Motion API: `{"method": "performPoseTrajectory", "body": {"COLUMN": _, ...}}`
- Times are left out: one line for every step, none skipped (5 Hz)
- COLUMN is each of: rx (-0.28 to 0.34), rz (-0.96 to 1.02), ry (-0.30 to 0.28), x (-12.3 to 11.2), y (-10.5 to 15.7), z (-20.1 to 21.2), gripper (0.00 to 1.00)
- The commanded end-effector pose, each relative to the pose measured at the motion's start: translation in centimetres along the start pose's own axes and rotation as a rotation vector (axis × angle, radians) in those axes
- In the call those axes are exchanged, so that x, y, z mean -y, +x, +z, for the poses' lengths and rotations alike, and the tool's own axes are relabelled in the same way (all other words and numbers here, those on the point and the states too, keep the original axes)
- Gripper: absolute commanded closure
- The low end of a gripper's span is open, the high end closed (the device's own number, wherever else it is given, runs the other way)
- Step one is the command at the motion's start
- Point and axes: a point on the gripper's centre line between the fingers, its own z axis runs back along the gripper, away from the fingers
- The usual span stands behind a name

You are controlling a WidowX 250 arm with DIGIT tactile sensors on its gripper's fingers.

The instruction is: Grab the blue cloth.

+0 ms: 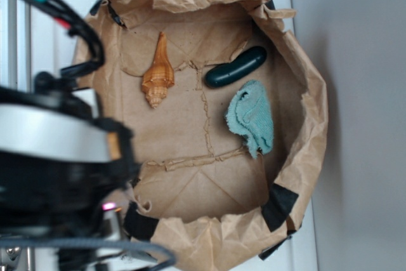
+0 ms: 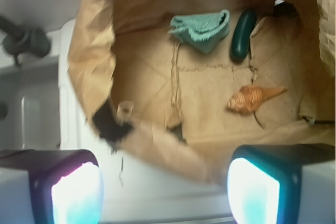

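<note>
3 things lie on the floor of the brown paper bag (image 1: 304, 93), and the one that counts, the blue cloth (image 1: 252, 117), sits crumpled near the bag's far wall as the wrist view has it, just beside the dark green capsule (image 1: 236, 67), with the orange seashell (image 1: 158, 75) well apart across the creased floor. The gripper (image 2: 165, 192) hangs outside the bag, above its near rim, its 2 pads (image 2: 76, 192) spread wide with nothing between them. So this looks like the approach step, nothing grasped yet. The next move calls for travel over the rim, toward that far wall, then a descent onto the cloth without clipping the capsule alongside. Hard to read: the pads are glowing and blurred at the bottom of the wrist view, the arm in the exterior view is a dark out-of-focus mass cut off at the left edge, and the bag's folded rim hides part of its floor.
</note>
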Motion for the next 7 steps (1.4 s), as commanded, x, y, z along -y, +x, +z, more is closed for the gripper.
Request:
{"method": "performPoseTrajectory", "body": {"rx": -0.014, "rz": 0.112, "ry": 0.097, "x": -1.2, "y": 4.6, "z": -3.5, "gripper": 0.0}}
{"method": "performPoseTrajectory", "body": {"rx": -0.014, "rz": 0.112, "ry": 0.097, "x": -1.2, "y": 4.6, "z": -3.5, "gripper": 0.0}}
{"method": "performPoseTrajectory", "body": {"rx": -0.014, "rz": 0.112, "ry": 0.097, "x": -1.2, "y": 4.6, "z": -3.5, "gripper": 0.0}}
{"method": "performPoseTrajectory", "body": {"rx": -0.014, "rz": 0.112, "ry": 0.097, "x": -1.2, "y": 4.6, "z": -3.5, "gripper": 0.0}}
{"method": "performPoseTrajectory", "body": {"rx": -0.01, "rz": 0.123, "ry": 0.053, "x": -2.7, "y": 6.7, "z": -6.6, "gripper": 0.0}}
{"method": "performPoseTrajectory", "body": {"rx": 0.033, "rz": 0.112, "ry": 0.027, "x": -3.8, "y": 7.8, "z": -8.2, "gripper": 0.0}}
{"method": "performPoseTrajectory", "body": {"rx": 0.022, "rz": 0.149, "ry": 0.011, "x": -3.9, "y": 9.0, "z": -9.6, "gripper": 0.0}}
